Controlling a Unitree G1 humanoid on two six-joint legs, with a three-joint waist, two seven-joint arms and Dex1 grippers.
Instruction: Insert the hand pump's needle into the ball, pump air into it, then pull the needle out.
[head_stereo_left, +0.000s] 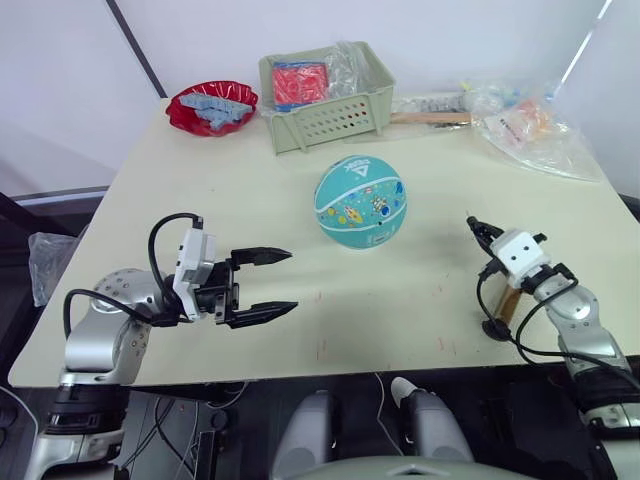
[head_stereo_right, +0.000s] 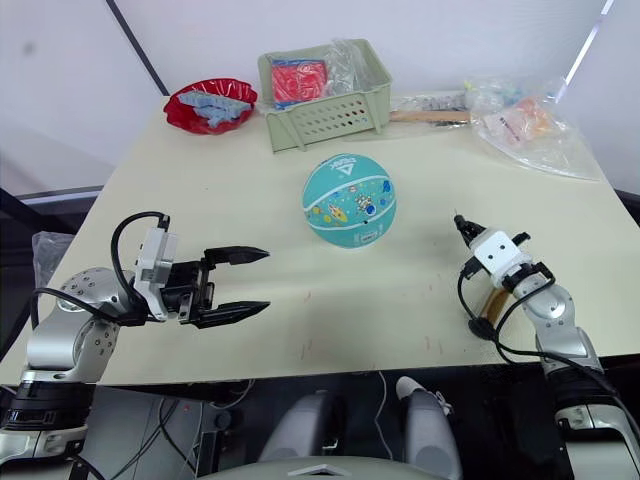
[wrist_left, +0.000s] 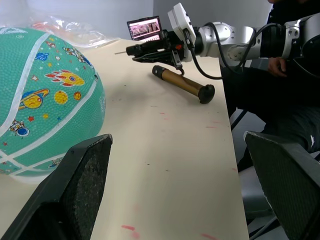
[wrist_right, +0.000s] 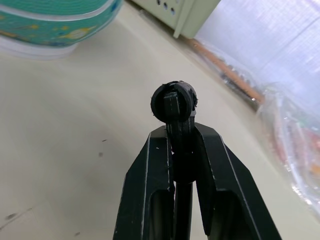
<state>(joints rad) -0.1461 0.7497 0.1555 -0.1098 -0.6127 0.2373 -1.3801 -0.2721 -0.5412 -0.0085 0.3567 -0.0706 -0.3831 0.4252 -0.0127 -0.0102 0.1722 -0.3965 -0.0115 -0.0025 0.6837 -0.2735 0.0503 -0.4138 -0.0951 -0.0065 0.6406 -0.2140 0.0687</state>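
The teal ball (head_stereo_left: 360, 202) with cartoon prints rests in the middle of the table. My left gripper (head_stereo_left: 290, 281) is open to the ball's near left, apart from it, with nothing between its fingers (wrist_left: 80, 185). On the right, my right gripper (head_stereo_left: 475, 228) is shut on the black fitting (wrist_right: 174, 102) of the needle (wrist_left: 120, 52), whose thin pin points toward the ball with a wide gap between them. The hand pump's gold barrel (wrist_left: 182, 83) lies on the table under my right wrist.
A green basket (head_stereo_left: 330, 115) with a red pack stands behind the ball. At the back left is a red bowl (head_stereo_left: 212, 108), and at the back right lie clear plastic bags (head_stereo_left: 530, 125). A person in dark clothing (wrist_left: 295, 80) is beyond the right table edge.
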